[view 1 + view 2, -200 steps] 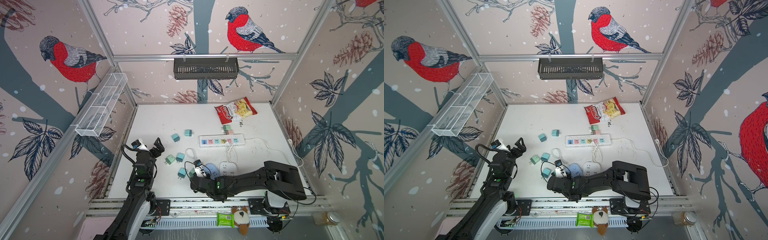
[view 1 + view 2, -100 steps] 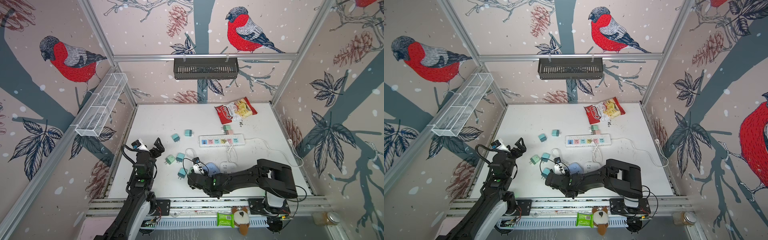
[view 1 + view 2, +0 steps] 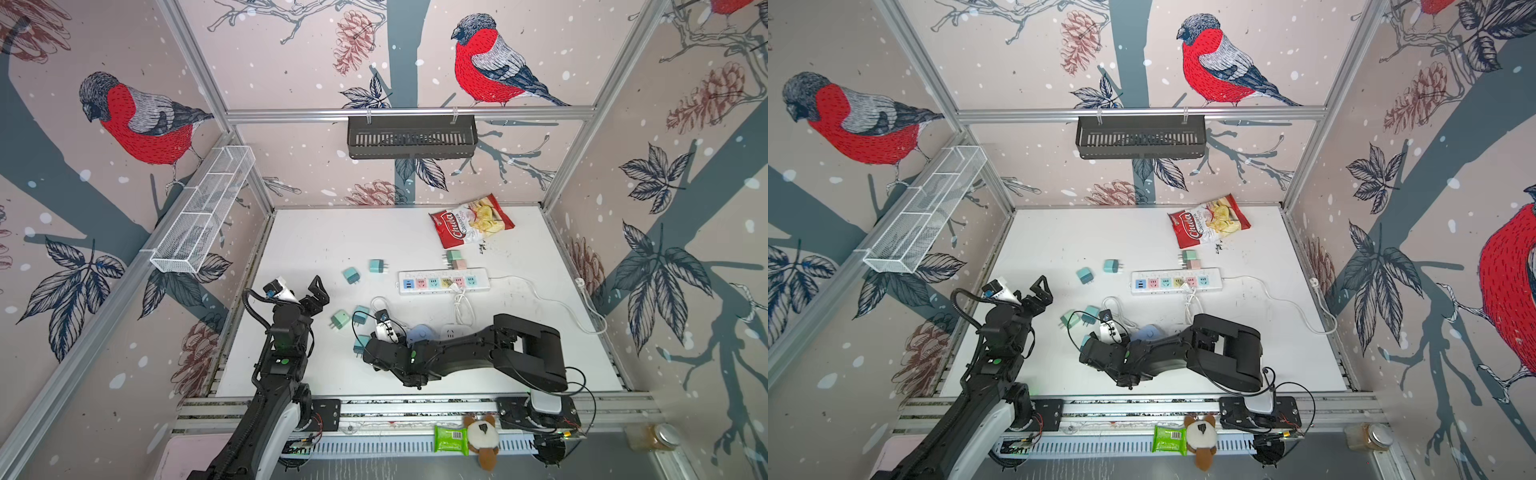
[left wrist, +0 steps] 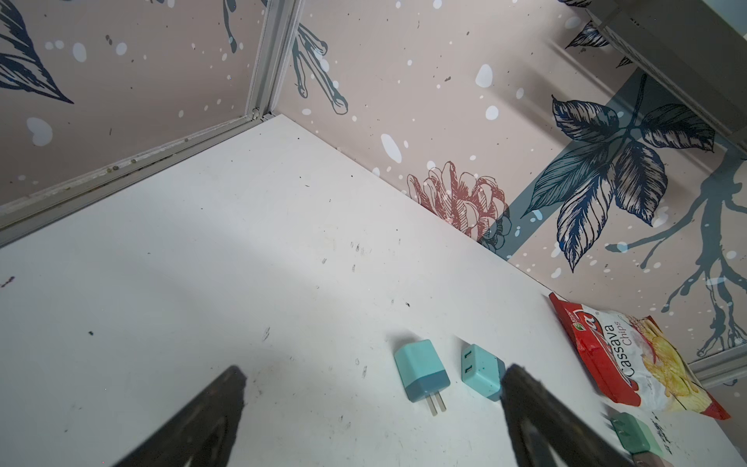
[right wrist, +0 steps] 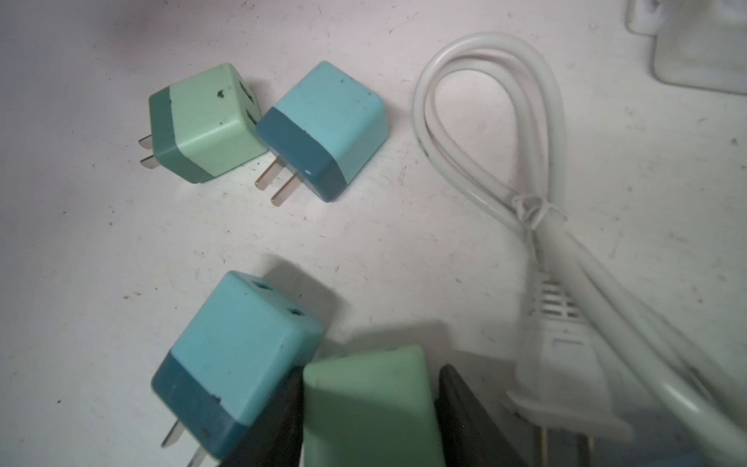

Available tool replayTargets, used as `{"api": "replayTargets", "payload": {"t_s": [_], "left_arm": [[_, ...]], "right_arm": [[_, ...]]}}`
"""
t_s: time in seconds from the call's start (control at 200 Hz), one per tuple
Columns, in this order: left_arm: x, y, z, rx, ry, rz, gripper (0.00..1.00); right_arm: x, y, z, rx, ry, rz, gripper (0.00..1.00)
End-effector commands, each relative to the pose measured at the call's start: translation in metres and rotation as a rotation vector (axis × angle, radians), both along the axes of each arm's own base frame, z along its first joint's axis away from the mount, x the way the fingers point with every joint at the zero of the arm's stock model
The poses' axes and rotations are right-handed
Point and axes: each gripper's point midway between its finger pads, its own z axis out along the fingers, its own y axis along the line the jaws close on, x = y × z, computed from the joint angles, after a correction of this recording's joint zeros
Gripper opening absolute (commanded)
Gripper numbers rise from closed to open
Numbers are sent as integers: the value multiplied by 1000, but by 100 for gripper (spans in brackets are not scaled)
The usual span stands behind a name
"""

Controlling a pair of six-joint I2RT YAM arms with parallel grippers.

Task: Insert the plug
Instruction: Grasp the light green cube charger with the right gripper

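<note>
Near-centre on the worktop (image 3: 332, 232), our right gripper (image 5: 370, 376) looks part open around the green plug (image 5: 364, 416), blue plug (image 5: 238, 356) just beside; left gripper (image 4: 374, 374) wide open, empty, near left; pick step in hand; next we'd clamp it, lift clear, align prongs, carry to the power strip (image 3: 444, 281) farther right.
</note>
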Motion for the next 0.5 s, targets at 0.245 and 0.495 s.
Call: {"api": "replayTargets", "payload": {"t_s": [0.245, 0.495], "left_arm": [[-1, 3, 5, -12, -21, 24, 98], [-1, 7, 4, -16, -22, 47, 98]], "right_arm": [[-17, -19, -16, -118, -3, 18, 52], [-23, -18, -19, -119, -29, 36, 33]]}}
